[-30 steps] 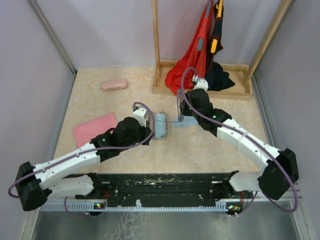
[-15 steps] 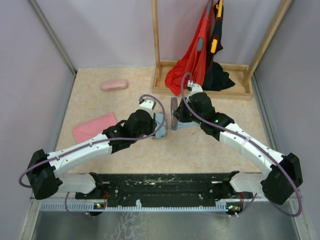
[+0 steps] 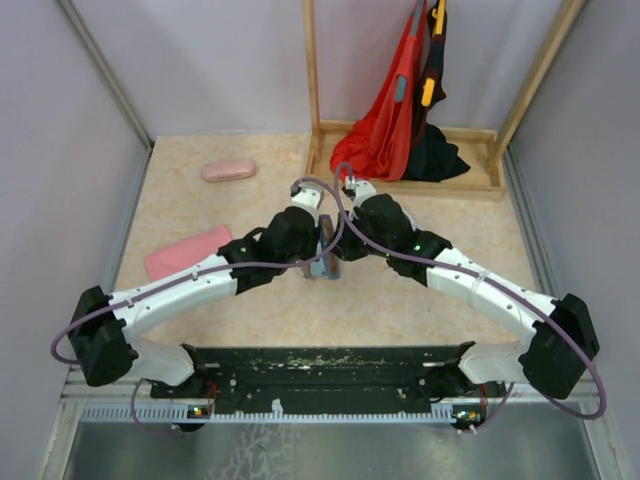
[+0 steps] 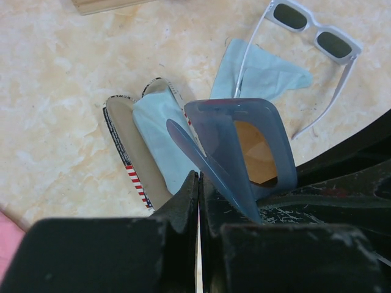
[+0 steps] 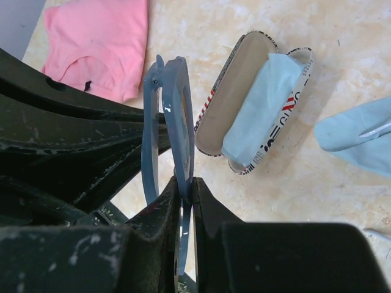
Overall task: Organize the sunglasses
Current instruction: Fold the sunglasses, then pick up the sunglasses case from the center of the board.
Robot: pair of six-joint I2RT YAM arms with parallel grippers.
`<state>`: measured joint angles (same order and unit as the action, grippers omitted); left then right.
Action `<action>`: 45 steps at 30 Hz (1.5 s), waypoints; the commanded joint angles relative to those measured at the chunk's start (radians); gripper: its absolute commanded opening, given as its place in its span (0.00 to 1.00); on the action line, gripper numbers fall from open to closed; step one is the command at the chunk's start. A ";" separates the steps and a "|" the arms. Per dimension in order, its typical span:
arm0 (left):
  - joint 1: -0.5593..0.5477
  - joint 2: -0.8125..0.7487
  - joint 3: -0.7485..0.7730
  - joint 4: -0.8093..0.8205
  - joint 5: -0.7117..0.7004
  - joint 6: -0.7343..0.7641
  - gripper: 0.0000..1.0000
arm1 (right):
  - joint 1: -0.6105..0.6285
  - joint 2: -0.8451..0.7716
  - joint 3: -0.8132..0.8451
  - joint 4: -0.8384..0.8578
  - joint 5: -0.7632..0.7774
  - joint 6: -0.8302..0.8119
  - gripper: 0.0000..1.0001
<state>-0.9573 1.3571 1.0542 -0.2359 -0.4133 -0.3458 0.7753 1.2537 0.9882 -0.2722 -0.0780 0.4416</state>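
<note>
My right gripper is shut on the thin grey sunglasses, holding them upright above the table. In the left wrist view the same pair shows an amber lens, with one temple folded across it. My left gripper is shut with nothing between its fingers, its tip right beside that temple. Both grippers meet mid-table in the top view, left gripper against right gripper. The white sunglasses lie open on the table beyond a light-blue cloth.
An open flag-printed case with a blue cloth inside lies below the held pair. A pink case lies at the back left and a pink cloth at the left. A wooden rack with red and dark garments stands behind.
The right gripper carried the grey sunglasses leftward over the open case. The left arm swung right and forward until the two grippers met.
</note>
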 commanded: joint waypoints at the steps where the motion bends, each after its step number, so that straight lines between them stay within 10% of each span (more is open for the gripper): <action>1: 0.000 0.031 0.060 -0.013 0.001 0.013 0.01 | 0.022 0.008 0.027 0.109 -0.070 0.001 0.00; 8: 0.047 -0.020 -0.001 -0.036 -0.034 -0.014 0.04 | -0.027 -0.039 -0.026 0.019 0.128 0.045 0.00; 18: 0.360 -0.194 -0.365 0.303 0.316 -0.138 0.59 | -0.153 -0.128 -0.108 -0.023 0.116 0.060 0.00; 27: 0.463 0.025 -0.403 0.563 0.541 -0.202 0.66 | -0.156 -0.165 -0.158 -0.016 0.081 0.062 0.00; 45: 0.469 0.300 -0.306 0.587 0.632 -0.207 0.66 | -0.165 -0.167 -0.123 -0.061 0.081 0.020 0.00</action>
<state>-0.4927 1.6257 0.7223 0.3027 0.1696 -0.5365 0.6212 1.1187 0.8185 -0.3553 0.0055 0.4812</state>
